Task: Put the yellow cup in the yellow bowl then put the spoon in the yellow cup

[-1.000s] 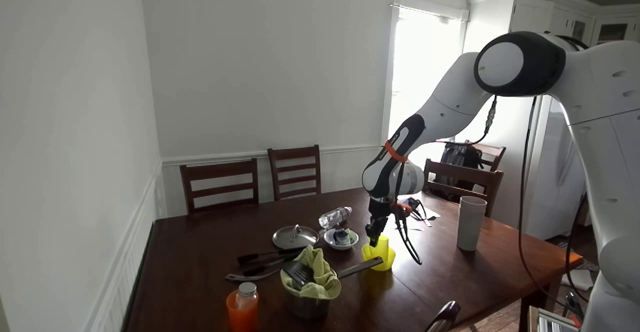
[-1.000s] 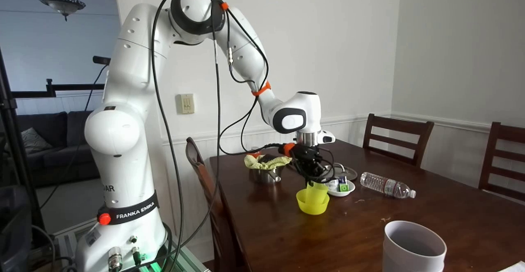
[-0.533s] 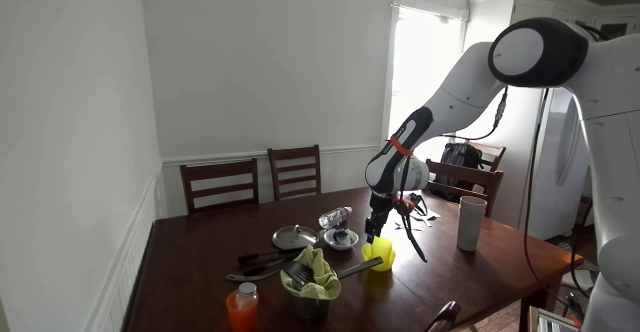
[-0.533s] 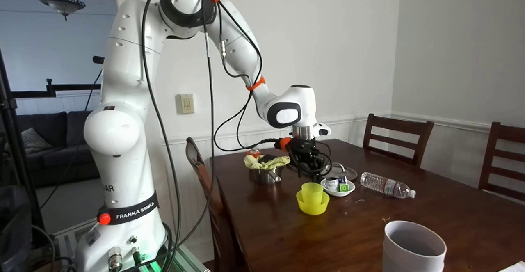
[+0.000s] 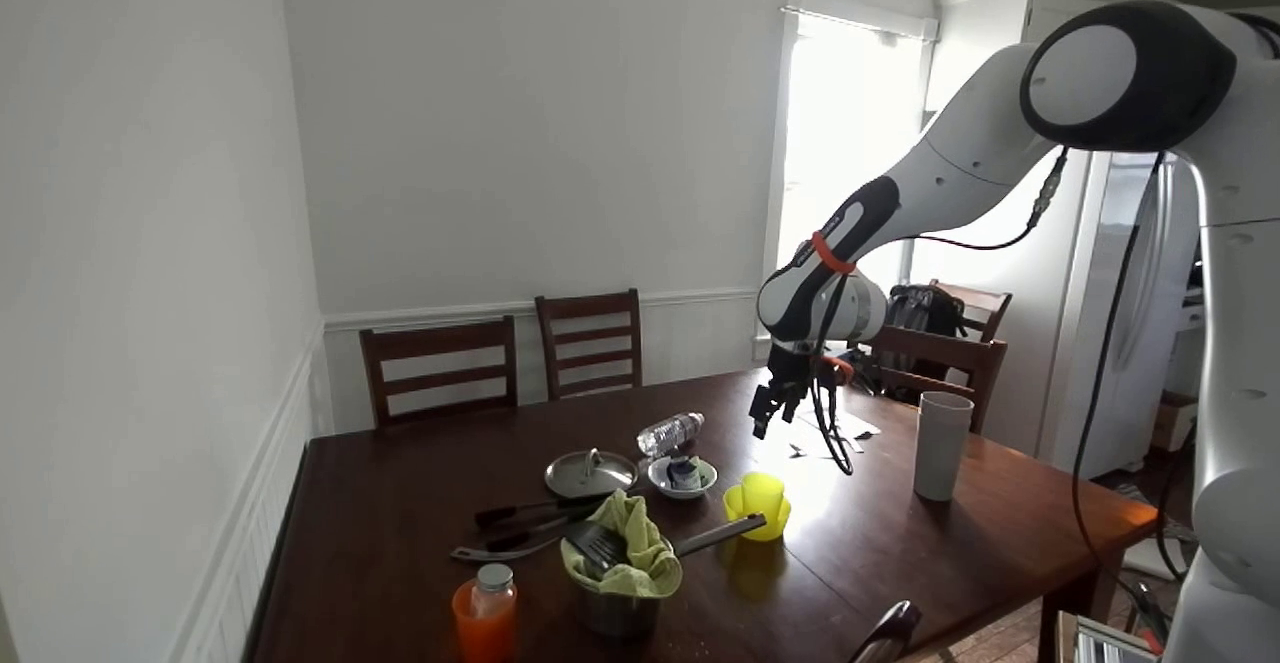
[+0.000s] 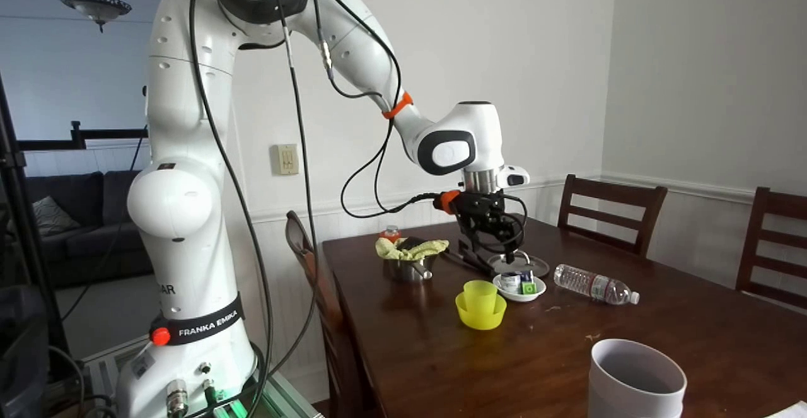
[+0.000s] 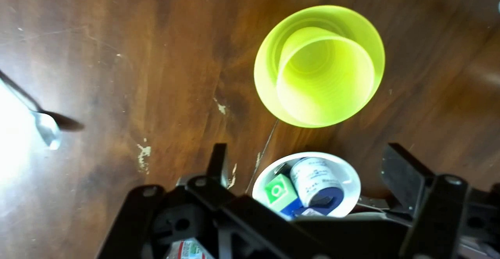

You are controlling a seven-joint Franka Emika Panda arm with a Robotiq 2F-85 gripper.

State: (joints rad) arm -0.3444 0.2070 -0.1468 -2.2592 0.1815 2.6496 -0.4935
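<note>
The fingers [image 7: 406,175] stood wide apart over the tabletop [image 7: 156,75], holding nothing. Close beside them hung a loop of cable [image 5: 845,465], which could snag on things beneath if they dipped.

Near below them, ahead of their tips in the wrist view, the cup [image 7: 324,79] stood inside the yellow bowl [image 7: 267,67]; the first half of the task looked done. The cup seemed light: a sideways brush, or a long handle leaning on its rim, might tip it, and an off-centre drop could end in the yellow bowl. Through the gap between the fingers showed the filled white bowl [image 7: 353,184]; which of these was straight underneath could not be told, so a careless descent might strike either.

Farther out, to their left in that view, the spoon [image 7: 47,131] lay on the tabletop. It looked thin, and its handle, beside a glare, was hard to make out, so the fingers could close above it, jam against the tabletop, or catch the wrong end and let it swivel. Farthest off stood the tumbler [image 5: 941,453], exposed only to a wide swing.
</note>
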